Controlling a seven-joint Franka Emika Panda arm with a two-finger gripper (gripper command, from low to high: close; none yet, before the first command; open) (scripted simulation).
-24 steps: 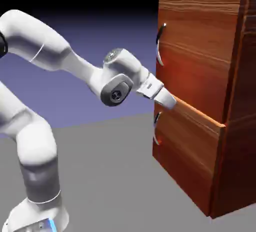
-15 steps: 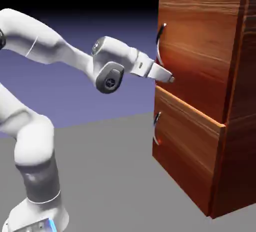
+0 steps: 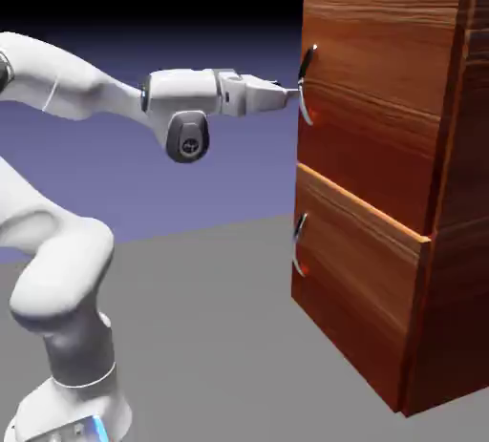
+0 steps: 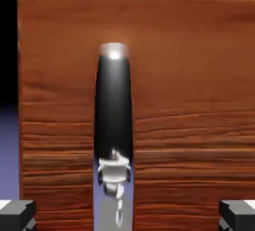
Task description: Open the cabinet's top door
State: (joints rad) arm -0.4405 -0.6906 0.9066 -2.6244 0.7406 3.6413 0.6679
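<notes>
Step in hand: alignment at the handle (image 4: 113,110). The tool (image 3: 297,94) stands with fingers wide apart, one either side of it. The top door (image 3: 377,96), the cabinet's upper panel, is closed. Next move calls for centring, then closing on the handle.

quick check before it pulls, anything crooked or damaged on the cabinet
No, nothing stands out. The top door and lower panel sit shut, with no visible damage. Both curved handles, upper and lower, look whole.
</notes>
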